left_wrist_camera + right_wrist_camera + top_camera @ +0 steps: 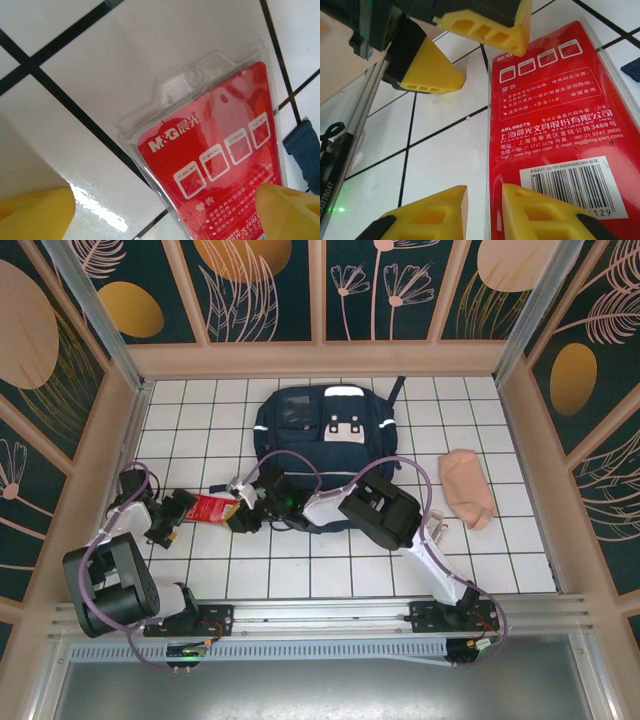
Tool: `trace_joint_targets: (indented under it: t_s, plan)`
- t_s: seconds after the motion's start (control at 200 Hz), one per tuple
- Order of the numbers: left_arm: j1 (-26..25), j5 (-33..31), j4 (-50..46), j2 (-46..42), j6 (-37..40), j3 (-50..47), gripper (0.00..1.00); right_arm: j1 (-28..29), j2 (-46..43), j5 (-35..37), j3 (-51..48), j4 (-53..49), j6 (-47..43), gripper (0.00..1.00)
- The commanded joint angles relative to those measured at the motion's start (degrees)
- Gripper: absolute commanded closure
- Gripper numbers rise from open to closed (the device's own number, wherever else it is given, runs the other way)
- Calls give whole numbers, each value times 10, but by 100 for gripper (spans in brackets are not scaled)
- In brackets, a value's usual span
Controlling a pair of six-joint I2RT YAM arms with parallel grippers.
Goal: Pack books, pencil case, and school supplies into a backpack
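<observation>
**Two claws at opposite ends of the red packet**

The left claw [162, 200] is released, its yellow fingertips [37, 210] spread wide. The red packet [215, 150] lies flat on the white tiled table [75, 50] just ahead of it, hang-tab end pointing away, one fingertip overlapping its near corner. The right claw [485, 210] faces it from the packet's barcode end. Its fingers stand close together, with a narrow gap over the packet's clear edge. One finger is over the barcode label, the other over bare tile. Whether it pinches the packet cannot be told. The navy backpack [325, 435] lies just beside the right claw. The peach pencil case [468, 490] is well apart from both claws, out to the right.
</observation>
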Motion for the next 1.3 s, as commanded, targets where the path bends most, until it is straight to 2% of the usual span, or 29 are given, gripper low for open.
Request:
trace_joint_targets:
  t_s: [0.0, 0.11, 0.245, 0.275, 0.355, 0.435, 0.55, 0.676, 0.806, 0.951, 1.016, 1.186, 1.296]
  plan:
    - [-12, 138, 124, 72, -17, -45, 9, -16, 21, -37, 12, 25, 28, 78]
    - [-12, 143, 134, 94, -12, -42, 14, -16, 29, -41, 27, 23, 34, 80]
    - [-12, 109, 112, 95, -6, -25, 16, -16, 23, -31, 25, 22, 33, 79]
    - [-13, 105, 111, 95, -6, -25, 16, -15, 16, -26, 23, 20, 27, 75]
    - [-13, 91, 105, 97, -14, -23, 16, -16, -7, 8, 8, 9, -8, 54]
    - [-13, 83, 107, 106, -19, -30, 21, -20, -18, 41, 24, -55, -80, 37]
    - [-13, 67, 110, 113, -17, -39, 31, -21, -4, 97, 80, -172, -196, 26]
    - [-13, 60, 106, 118, -12, -38, 32, -21, 27, 110, 127, -236, -291, 19]
    - [-12, 62, 107, 121, -10, -37, 34, -19, 60, 114, 186, -305, -369, 17]
    - [-16, 64, 107, 124, -5, -34, 40, -19, 83, 102, 220, -354, -396, 19]
    - [-24, 67, 108, 127, -3, -33, 40, -17, 90, 79, 227, -381, -400, 22]
    - [-52, 77, 111, 140, -7, -27, 40, 8, 70, 34, 210, -440, -390, 41]
    - [-53, 58, 107, 131, -11, -22, 43, 27, 35, 3, 175, -449, -383, 42]
